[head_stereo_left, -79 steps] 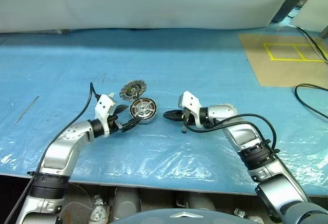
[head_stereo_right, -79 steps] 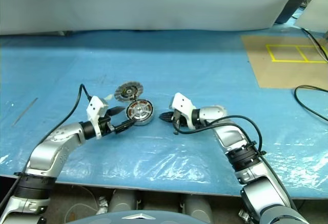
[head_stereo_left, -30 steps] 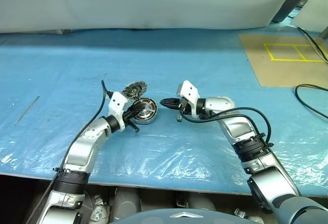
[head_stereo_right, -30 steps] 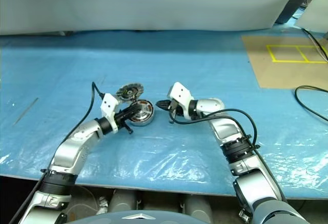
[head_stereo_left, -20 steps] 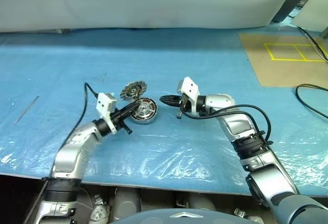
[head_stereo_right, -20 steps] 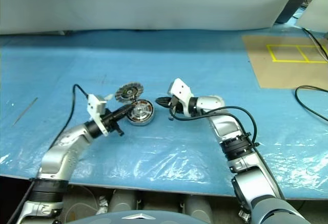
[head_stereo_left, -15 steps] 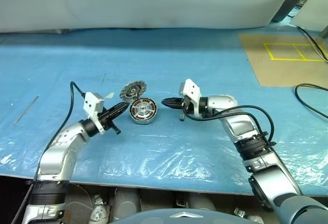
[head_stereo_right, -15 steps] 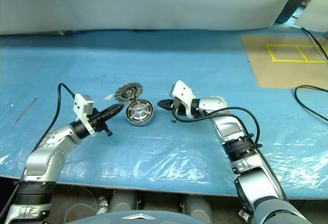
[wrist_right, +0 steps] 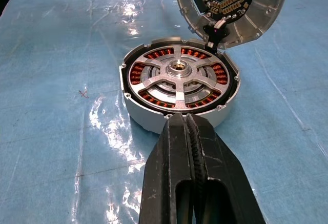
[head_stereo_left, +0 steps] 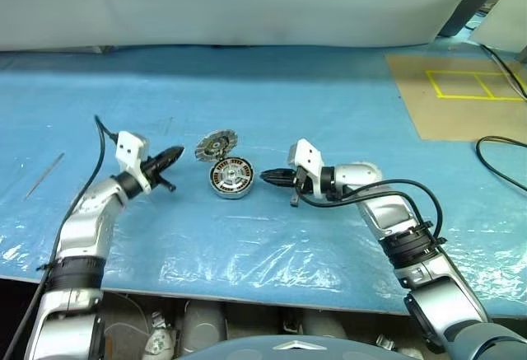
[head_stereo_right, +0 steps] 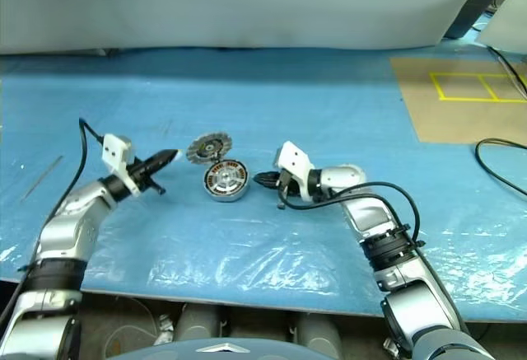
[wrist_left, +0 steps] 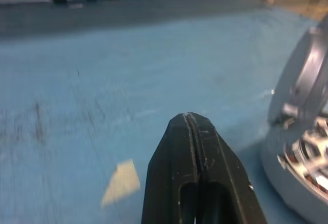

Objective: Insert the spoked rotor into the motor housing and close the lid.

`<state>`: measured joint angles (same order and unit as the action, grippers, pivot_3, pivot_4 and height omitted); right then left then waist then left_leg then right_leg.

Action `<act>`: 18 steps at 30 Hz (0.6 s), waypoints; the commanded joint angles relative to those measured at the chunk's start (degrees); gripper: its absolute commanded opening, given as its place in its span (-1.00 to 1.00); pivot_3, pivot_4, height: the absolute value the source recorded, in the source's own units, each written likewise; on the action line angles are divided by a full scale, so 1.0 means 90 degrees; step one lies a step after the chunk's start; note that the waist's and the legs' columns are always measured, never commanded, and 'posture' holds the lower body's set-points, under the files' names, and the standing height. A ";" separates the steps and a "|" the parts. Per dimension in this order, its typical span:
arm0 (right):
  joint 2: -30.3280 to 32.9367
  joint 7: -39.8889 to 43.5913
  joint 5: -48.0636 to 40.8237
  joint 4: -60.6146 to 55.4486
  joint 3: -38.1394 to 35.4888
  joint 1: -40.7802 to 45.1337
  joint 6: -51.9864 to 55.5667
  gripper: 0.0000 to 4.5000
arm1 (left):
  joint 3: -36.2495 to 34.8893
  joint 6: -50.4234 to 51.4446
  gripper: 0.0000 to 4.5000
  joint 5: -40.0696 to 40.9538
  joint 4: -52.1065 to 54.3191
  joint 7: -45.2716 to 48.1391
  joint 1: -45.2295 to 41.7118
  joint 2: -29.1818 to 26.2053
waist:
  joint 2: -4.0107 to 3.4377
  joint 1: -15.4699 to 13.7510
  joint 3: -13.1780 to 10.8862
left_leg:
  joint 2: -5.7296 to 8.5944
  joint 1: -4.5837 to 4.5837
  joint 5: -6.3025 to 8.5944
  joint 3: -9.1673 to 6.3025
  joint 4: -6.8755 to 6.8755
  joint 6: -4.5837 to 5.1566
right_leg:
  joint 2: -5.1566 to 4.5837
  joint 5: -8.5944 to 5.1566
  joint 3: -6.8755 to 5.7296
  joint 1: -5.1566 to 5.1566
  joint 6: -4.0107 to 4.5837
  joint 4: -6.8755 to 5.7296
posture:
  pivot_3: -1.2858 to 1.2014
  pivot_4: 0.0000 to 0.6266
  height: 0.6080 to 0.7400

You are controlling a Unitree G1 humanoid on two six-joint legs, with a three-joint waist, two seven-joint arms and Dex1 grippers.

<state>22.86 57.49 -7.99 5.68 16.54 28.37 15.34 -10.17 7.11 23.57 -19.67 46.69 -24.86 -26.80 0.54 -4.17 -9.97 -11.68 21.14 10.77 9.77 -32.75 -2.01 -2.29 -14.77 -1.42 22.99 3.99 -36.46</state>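
I saw my right gripper [wrist_right: 190,126] clenched and empty, just short of the motor housing [wrist_right: 179,83]; my left gripper [head_stereo_left: 174,154], also clenched, held nothing beside it.

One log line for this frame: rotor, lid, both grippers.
spoked rotor: seated in motor housing | lid: open, tilted up | left gripper: shut, empty, clear of housing | right gripper: shut, empty, beside housing
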 commanded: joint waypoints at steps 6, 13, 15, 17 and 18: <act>0.0006 -0.0101 -0.0019 -0.0388 -0.0018 -0.0069 0.0008 -1.00 | 0.0350 0.0198 -0.99 0.0243 -0.1221 0.1738 -0.1389 0.0208 | 0.0002 0.0035 -0.0001 | -0.0001 0.0000 0.0001 -0.0001 0.0009 -0.0002 | 0.0005 0.0002 0.0000 0.0007 -0.0003 -0.0007 | 0.03 -0.52 1.00; 0.0012 -0.0345 -0.0191 -0.0384 -0.0341 0.0052 0.0152 -1.00 | 0.1403 0.0649 -0.99 -0.0468 -0.1275 0.2844 -0.1263 -0.0179 | 0.0001 0.0017 -0.0001 | 0.0001 0.0002 0.0002 -0.0004 0.0029 -0.0004 | 0.0006 0.0004 -0.0003 0.0013 -0.0006 -0.0004 | 0.03 -0.52 1.00; -0.0066 -0.0482 -0.0353 -0.0315 -0.0574 0.0203 0.0274 -1.00 | 0.1624 0.0785 -0.99 -0.0516 -0.0824 0.3040 -0.0979 -0.0255 | 0.0001 0.0018 -0.0001 | 0.0004 0.0002 0.0002 -0.0004 0.0030 -0.0003 | 0.0001 0.0004 -0.0003 0.0013 -0.0007 -0.0004 | 0.03 -0.52 1.00; -0.0139 -0.0584 -0.0420 -0.0236 -0.0707 0.0332 0.0313 -1.00 | 0.1758 0.0852 -0.99 -0.0574 -0.0476 0.3068 -0.0749 -0.0298 | 0.0001 0.0012 -0.0001 | 0.0006 0.0000 0.0002 -0.0004 0.0031 -0.0003 | -0.0003 0.0004 -0.0003 0.0013 -0.0007 -0.0006 | 0.03 -0.52 1.00; -0.0183 -0.0632 -0.0422 -0.0200 -0.0746 0.0388 0.0303 -1.00 | 0.1829 0.0786 -0.99 -0.0677 -0.0367 0.3030 -0.0634 -0.0322 | -0.0001 0.0012 0.0000 | 0.0005 -0.0001 0.0002 -0.0004 0.0031 -0.0003 | -0.0002 0.0004 -0.0004 0.0012 -0.0006 -0.0006 | 0.03 -0.52 1.00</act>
<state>21.92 52.49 -10.15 4.94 11.46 30.37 18.21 4.41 13.98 18.90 -25.21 73.41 -31.93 -29.31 0.53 -4.06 -9.97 -11.63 21.10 10.78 9.74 -32.47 -2.04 -2.31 -14.74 -1.45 23.09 3.95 -36.53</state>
